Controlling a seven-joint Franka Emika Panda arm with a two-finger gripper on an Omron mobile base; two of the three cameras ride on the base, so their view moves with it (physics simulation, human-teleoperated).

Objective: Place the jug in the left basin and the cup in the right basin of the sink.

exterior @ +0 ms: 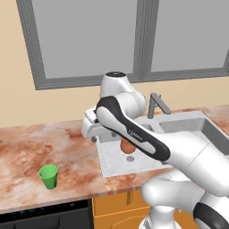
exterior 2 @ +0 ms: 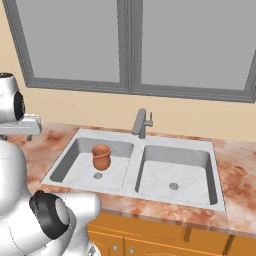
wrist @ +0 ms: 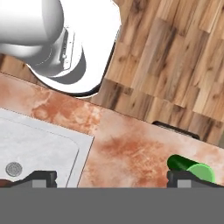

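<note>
The brown jug (exterior 2: 101, 156) stands upright in the left basin (exterior 2: 70, 167) of the sink (exterior 2: 175, 142), beside its drain; in the left base view the jug (exterior: 126, 146) peeks out from behind my arm. The right basin (exterior 2: 192, 172) holds nothing. On the counter left of the sink, near the front edge, the green cup (exterior: 48, 176) stands upright. My gripper (exterior: 92, 134) hangs open and empty above the counter by the sink's left rim. In the hand view its tips (wrist: 113, 178) stand wide apart, with the cup (wrist: 192, 168) by one tip and the basin's drain (wrist: 14, 168) by the other.
A grey faucet (exterior 2: 141, 122) rises behind the divider between the basins. A marbled counter (exterior: 27, 147) stretches left of the sink, with a dark appliance front (exterior: 44, 217) under it. A window and wall close the back. Wooden floor (wrist: 175, 65) lies below the counter edge.
</note>
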